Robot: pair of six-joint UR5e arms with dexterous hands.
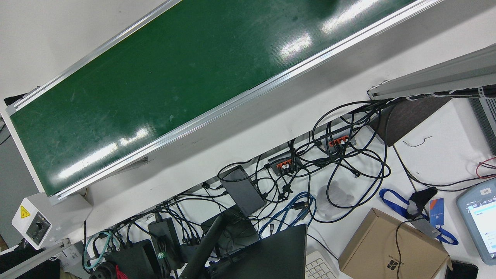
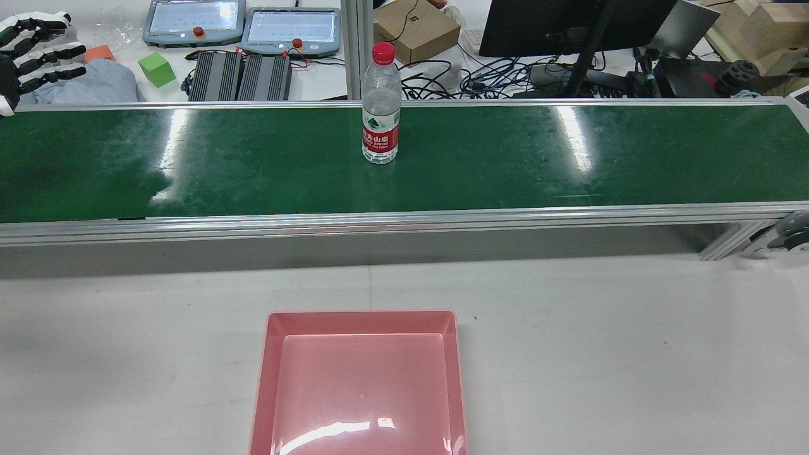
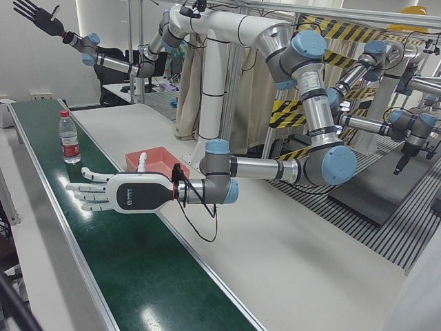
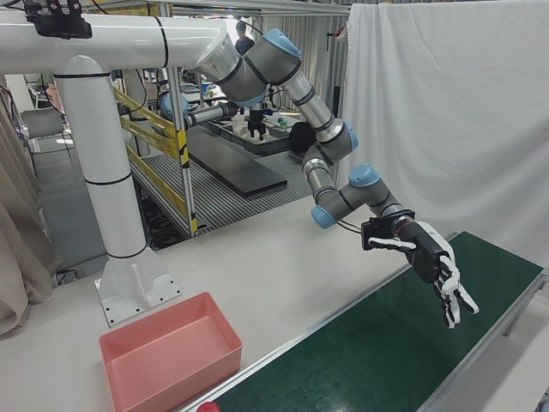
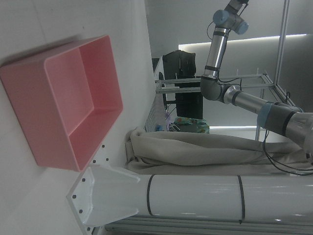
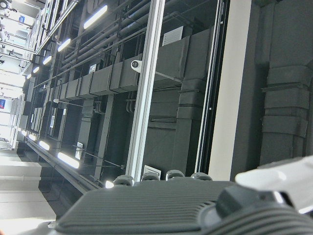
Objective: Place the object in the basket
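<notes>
A clear plastic water bottle with a red cap and a red label (image 2: 380, 107) stands upright on the long green conveyor belt (image 2: 505, 164), about midway along it and closer to the far rail than the near one. Its long axis is vertical. The label carries a small green mountain mark on white above a red band of white Chinese characters, too small for me to read with confidence.

Straight back across the near rail, on the white table (image 2: 632, 347), sits the empty pink rectangular plastic basket (image 2: 360, 314), well apart from the bottle but nearly in line with it.

The left hand (image 3: 117, 195) is clearly the nearer one. It hovers low over the belt with fingers spread flat and nothing in it, out toward the robot's left end. The bottle therefore lies along the belt to that hand's right, with bare green between them. I'd judge it must travel sideways along the belt and meet the bottle from the side, around the label.

The right hand (image 3: 38, 14) is raised high in the air, fingers splayed and empty, far from everything.

On the cluttered desk beyond, a brown cardboard box (image 1: 391, 248) shows a four-square logo, and a white control box (image 1: 31, 224) bears a yellow warning triangle.
</notes>
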